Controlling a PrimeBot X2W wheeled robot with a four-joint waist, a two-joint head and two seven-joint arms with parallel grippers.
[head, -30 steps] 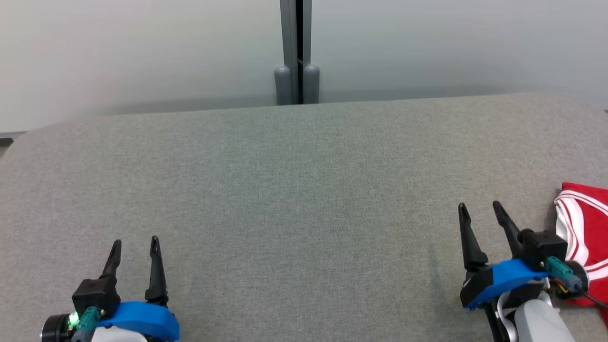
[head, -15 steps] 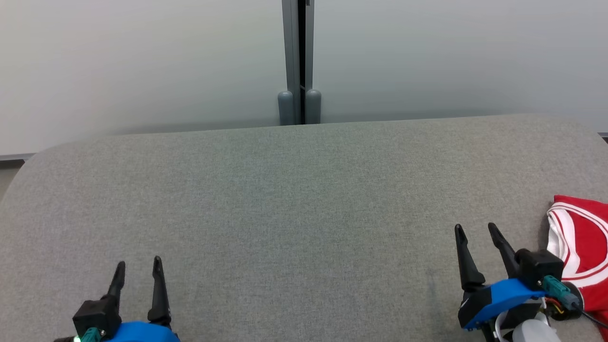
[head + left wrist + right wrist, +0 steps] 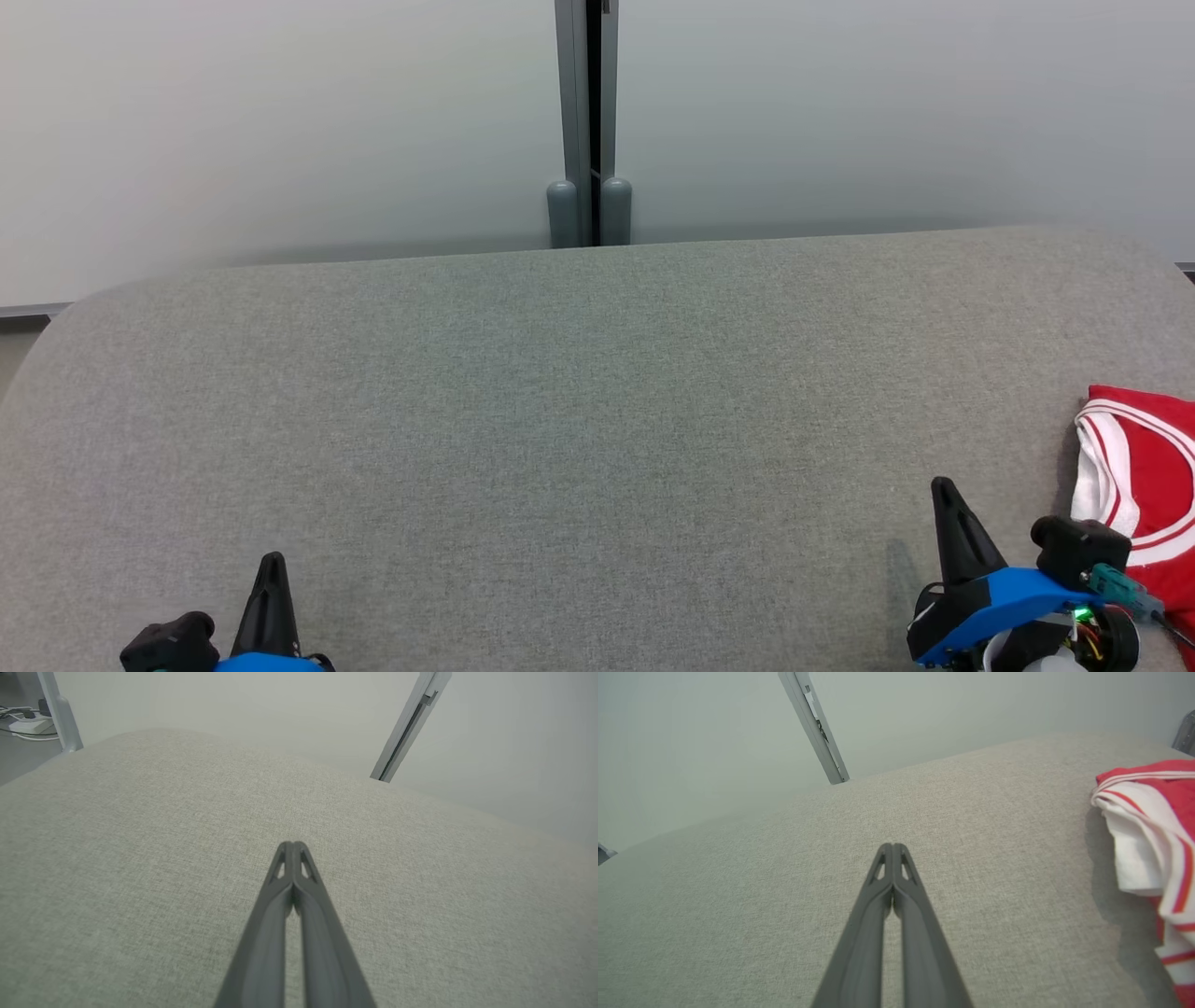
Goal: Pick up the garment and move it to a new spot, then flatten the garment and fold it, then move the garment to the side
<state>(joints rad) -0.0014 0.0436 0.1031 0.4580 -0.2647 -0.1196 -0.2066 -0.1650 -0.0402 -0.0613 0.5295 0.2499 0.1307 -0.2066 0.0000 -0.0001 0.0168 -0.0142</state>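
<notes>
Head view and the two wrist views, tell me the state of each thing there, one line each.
garment: red and white, lying in layers at the right side of the table, not held, partly cut off by the picture's edge.
left tool: shut, empty, over bare table.
right tool: shut, empty, beside the garment, apart from it.
table: grey cloth top, bearing the garment.

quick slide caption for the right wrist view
Right gripper, fingers shut and empty, over the grey fabric surface, red-and-white garment lying at the view's right edge.
</notes>
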